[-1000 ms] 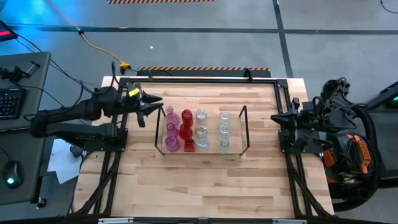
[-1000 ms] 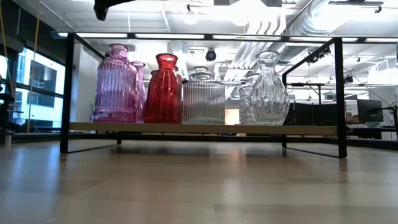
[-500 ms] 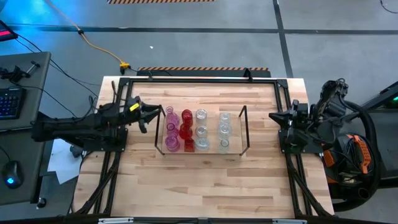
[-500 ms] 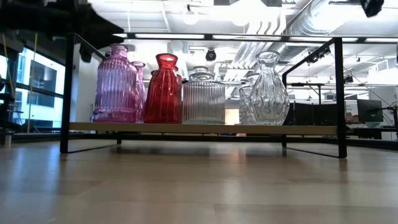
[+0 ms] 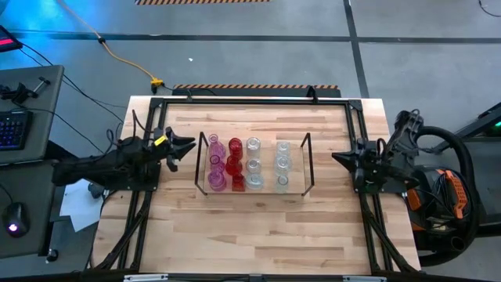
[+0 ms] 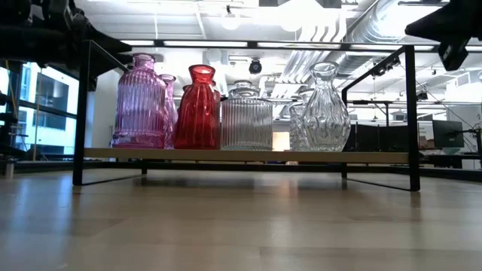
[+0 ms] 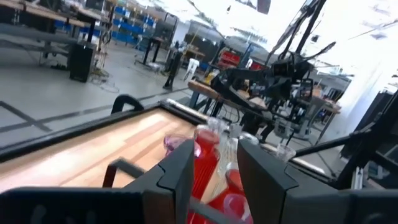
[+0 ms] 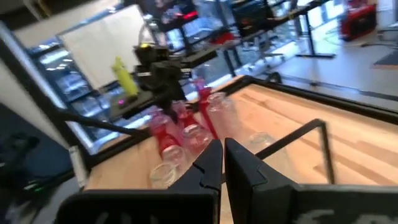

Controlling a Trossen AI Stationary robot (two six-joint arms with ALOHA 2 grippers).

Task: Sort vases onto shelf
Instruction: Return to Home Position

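The shelf [image 5: 254, 190] stands mid-table, a light board between dark wire end frames [image 6: 411, 113]. On it the vases stand upright on their bases in rows: pink [image 5: 214, 163], red [image 5: 234, 160] and clear glass [image 5: 254, 164] [image 5: 282, 163]. The low view shows a pink [image 6: 140, 102], a red [image 6: 198, 108] and clear ones [image 6: 324, 109] in front. My left gripper [image 5: 184, 149] [image 7: 214, 149] hovers open and empty just left of the shelf. My right gripper [image 5: 335, 157] [image 8: 222, 146] is shut and empty, right of the shelf, pointing at it.
A black metal frame [image 5: 250, 100] runs around the table's far and side edges. Bare wooden tabletop [image 5: 258, 235] lies between the shelf and the near edge. A desk with a keyboard [image 5: 12, 129] stands off the table's left side.
Both arms have sunk. My left gripper has drawn away from the shelf's pink vases toward the table's left edge, still open. My right gripper has come down at the right side, still shut. The vases have not moved.
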